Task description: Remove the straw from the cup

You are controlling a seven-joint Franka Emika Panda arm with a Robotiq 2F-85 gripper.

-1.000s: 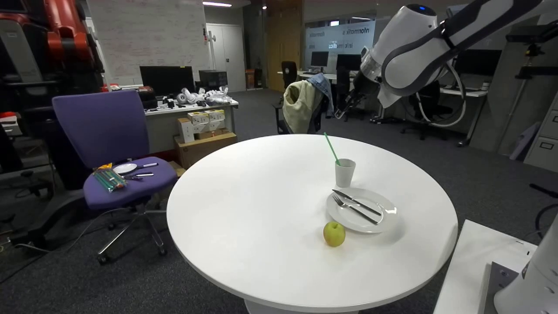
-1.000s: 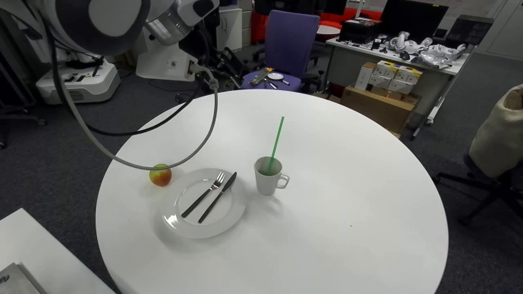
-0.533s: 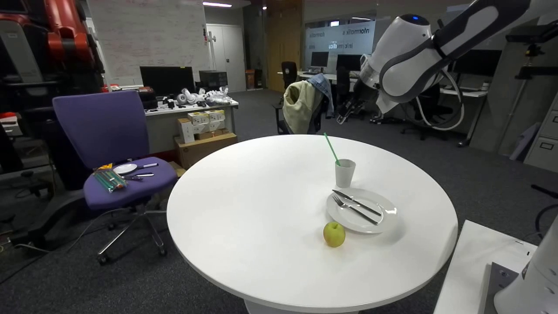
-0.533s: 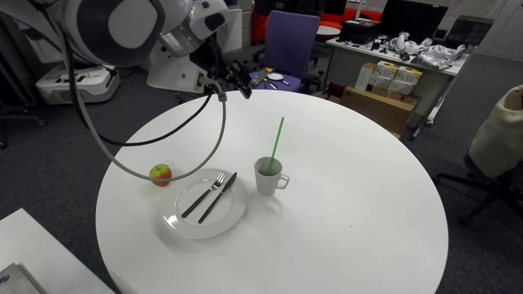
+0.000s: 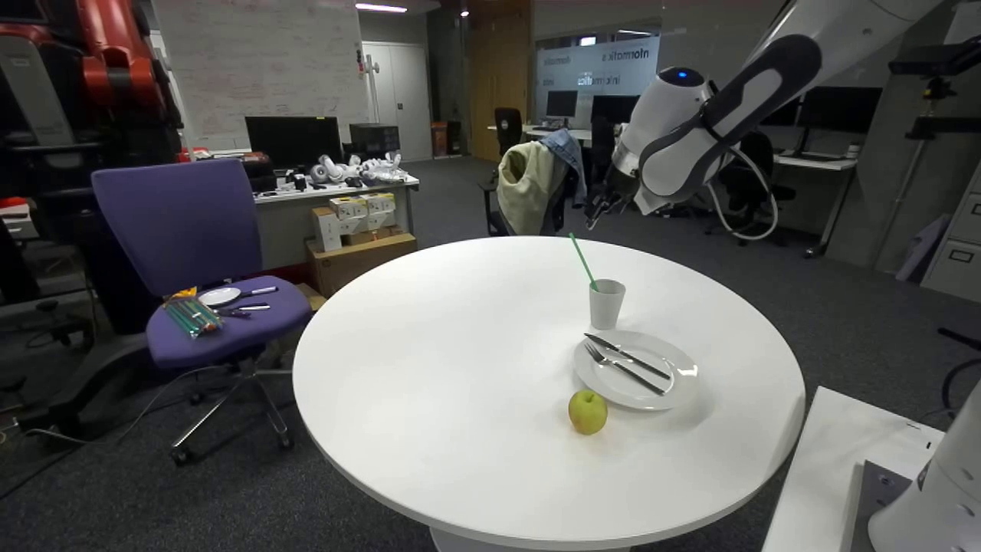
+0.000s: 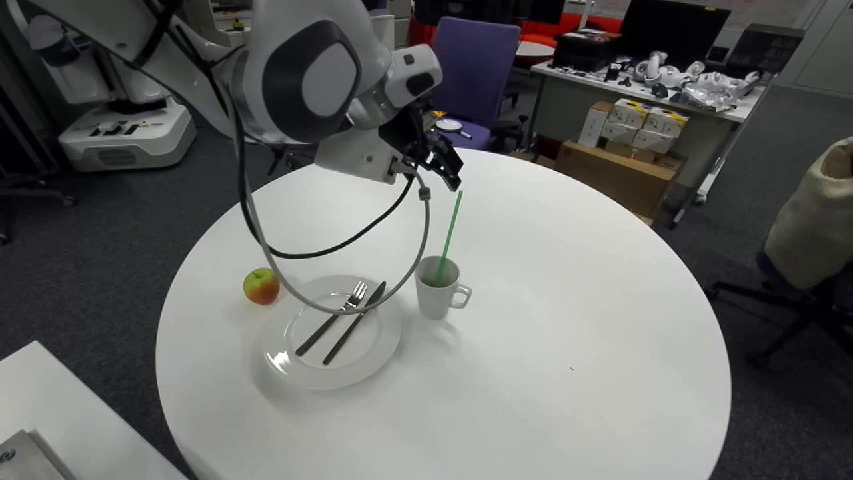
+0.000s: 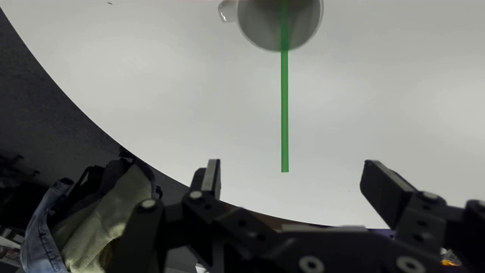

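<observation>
The green straw [image 5: 582, 261] leans in the white cup [image 5: 607, 307], its upper part sticking out above the rim. The cup stands upright on the round table and has a handle, seen in an exterior view [image 6: 433, 300]. My gripper [image 6: 454, 179] is above the table, close to the straw's top end in that view. In the wrist view the gripper [image 7: 292, 167] is open and empty. The straw [image 7: 284, 113] points down the picture, its free end between the fingertips' lines, nearer the left finger. The cup [image 7: 261, 30] is cut off by the top edge.
A white plate [image 6: 386, 347] with a fork [image 6: 326, 327] and a knife [image 6: 353, 330] lies beside the cup. An apple [image 5: 587, 412] sits by the plate. The arm's hanging cable [image 6: 313, 307] loops over the plate. A chair with a jacket [image 5: 529, 184] stands beyond the table [image 5: 429, 368].
The arm and gripper have come down and across, toward the straw's top end; the cable loop has moved along with them. The straw, cup, plate and apple have not moved.
</observation>
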